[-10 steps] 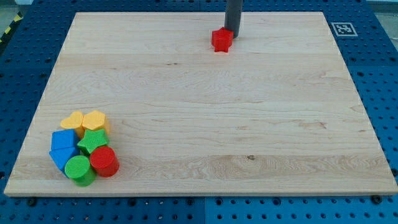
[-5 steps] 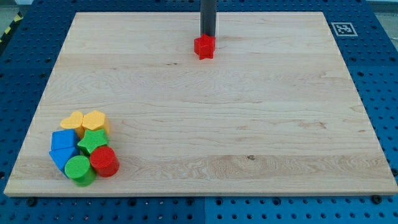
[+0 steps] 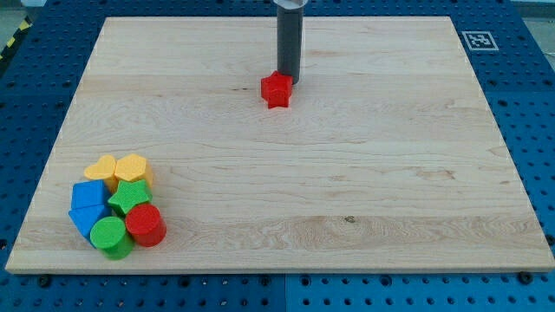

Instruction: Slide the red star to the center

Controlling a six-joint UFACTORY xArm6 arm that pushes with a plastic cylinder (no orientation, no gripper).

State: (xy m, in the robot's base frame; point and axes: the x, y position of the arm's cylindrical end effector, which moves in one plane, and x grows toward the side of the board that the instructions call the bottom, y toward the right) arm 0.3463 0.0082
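Note:
The red star (image 3: 277,90) lies on the wooden board (image 3: 364,173), above the board's middle and slightly left of centre. My tip (image 3: 288,81) is at the star's upper right corner, touching it. The dark rod rises from there out of the view's top.
A cluster of blocks sits at the board's lower left: two yellow blocks (image 3: 120,168), two blue blocks (image 3: 86,204), a green star (image 3: 131,197), a green cylinder (image 3: 109,236) and a red cylinder (image 3: 146,225). A fiducial marker (image 3: 479,40) is at the board's upper right corner.
My tip has moved down and to the view's left, pushing the red star the same way, from near the top edge toward the board's middle.

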